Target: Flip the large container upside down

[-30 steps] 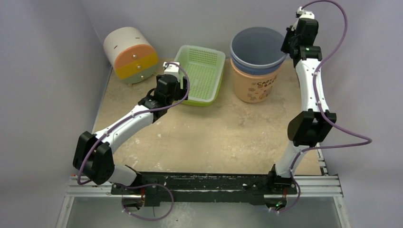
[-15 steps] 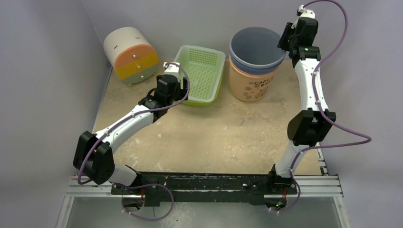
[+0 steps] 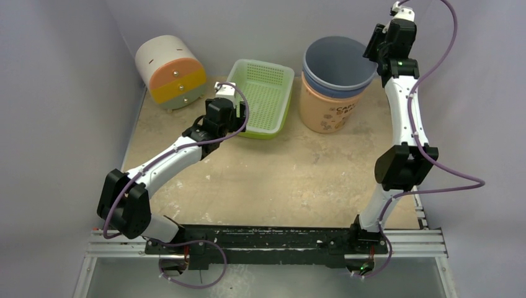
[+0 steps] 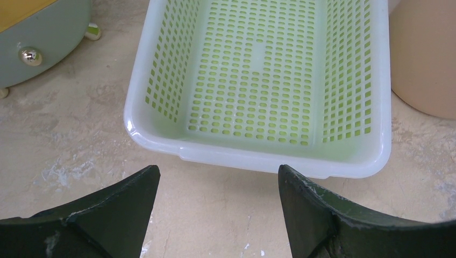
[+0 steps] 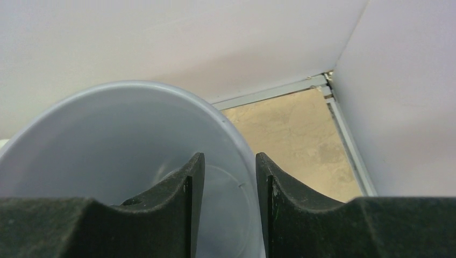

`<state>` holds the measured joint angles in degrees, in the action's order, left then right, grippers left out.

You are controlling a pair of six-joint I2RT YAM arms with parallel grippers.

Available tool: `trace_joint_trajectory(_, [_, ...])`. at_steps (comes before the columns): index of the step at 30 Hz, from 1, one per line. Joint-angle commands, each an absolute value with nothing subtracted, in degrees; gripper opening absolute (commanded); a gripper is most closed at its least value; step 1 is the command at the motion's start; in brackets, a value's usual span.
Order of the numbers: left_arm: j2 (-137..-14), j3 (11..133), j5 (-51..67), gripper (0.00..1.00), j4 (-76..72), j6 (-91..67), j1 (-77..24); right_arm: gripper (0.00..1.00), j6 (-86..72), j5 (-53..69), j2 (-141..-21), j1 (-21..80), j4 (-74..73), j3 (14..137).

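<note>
holding the left gripper (image 4: 218, 180) wide open and empty before the green basket (image 4: 258, 161) at the far edge. further right, at the rim of the upright large container (image 3: 329, 112) near the far right corner, with the right gripper (image 5: 228, 161) partly open and opening, one finger inside. probably handling as light, stiff, slick plastic, so favouring a deep grip on the wall.

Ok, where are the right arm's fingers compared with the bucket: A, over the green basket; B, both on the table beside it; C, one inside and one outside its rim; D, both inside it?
C: in the right wrist view the rim of the bucket passes between the right arm's fingers, so one is over the inside and the other is outside the wall.
</note>
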<state>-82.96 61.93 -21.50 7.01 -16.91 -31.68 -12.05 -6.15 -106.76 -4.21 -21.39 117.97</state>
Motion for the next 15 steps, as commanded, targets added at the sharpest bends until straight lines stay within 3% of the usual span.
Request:
trace_joint_trajectory(1, [-83.05, 61.89, -22.15, 0.78, 5.71, -16.95, -32.04, 0.43, -10.58, -12.85, -104.23, -4.21, -20.22, 118.83])
trace_joint_trajectory(15, [-83.42, 61.61, -22.19, 0.78, 5.98, -17.06, -32.08, 0.41, -10.26, -11.73, -105.48, -4.22, -20.79, 116.19])
